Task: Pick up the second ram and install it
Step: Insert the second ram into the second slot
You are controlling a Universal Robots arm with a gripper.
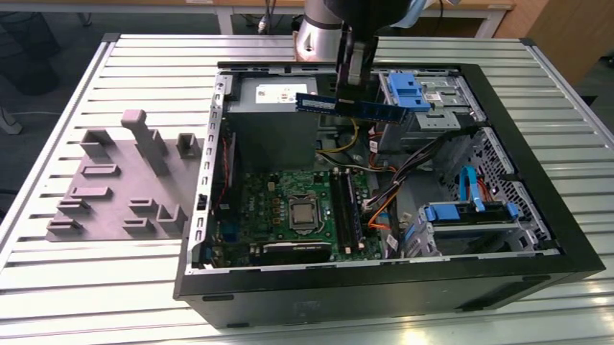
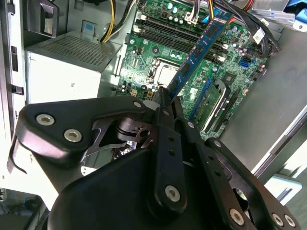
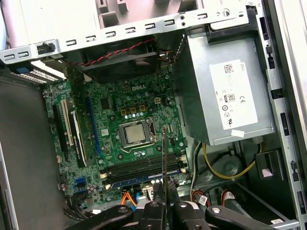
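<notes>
Holding blue ram (image 1: 350,108) (image 2: 199,48) (image 3: 164,153), hand (image 1: 354,83) (image 2: 165,103) (image 3: 164,206) clenched on it. Ram hangs level, high over open case (image 1: 287,291), above green board (image 1: 278,205) with long black slots (image 1: 347,208), touching nothing below. Grey tray (image 1: 125,180) sits on table (image 1: 96,287), at exterior view's left of case.

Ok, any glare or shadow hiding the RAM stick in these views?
Exterior view: even light, RAM stick stands clear under the claw. Second wrist view: the power supply glares pale, stick well lit. First wrist view: no glare on the stick, but it is edge-on, a thin dark line over the motherboard.
</notes>
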